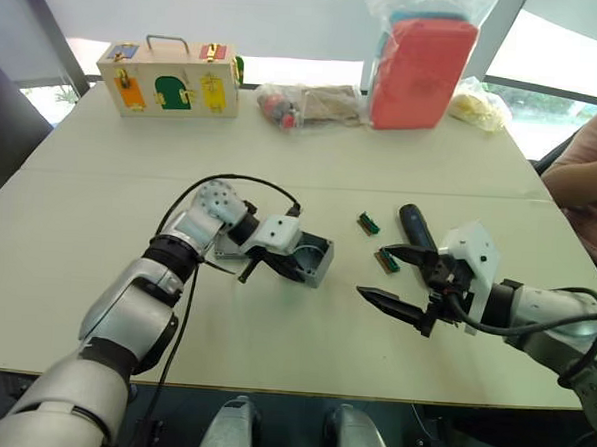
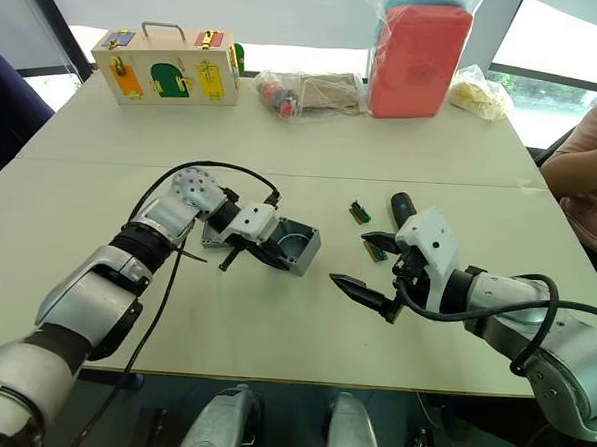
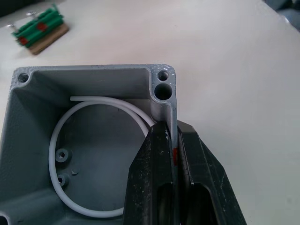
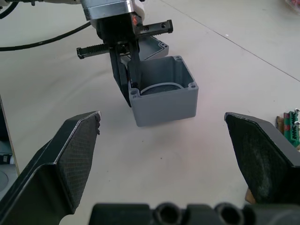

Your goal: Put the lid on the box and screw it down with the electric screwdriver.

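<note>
One wall of the box [image 4: 161,89] sits pinched in the left jaws; right jaws gape wide nearby.

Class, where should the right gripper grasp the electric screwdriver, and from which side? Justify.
Probably mid-barrel, from above: the electric screwdriver lies flat on the table, so a grip can straddle its round black body. The right gripper, open, sits beside it.

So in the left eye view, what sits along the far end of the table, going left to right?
Wooden box with coloured doors → clear bag of small items → red block in a plastic bag → bag of something pale yellow.
</note>
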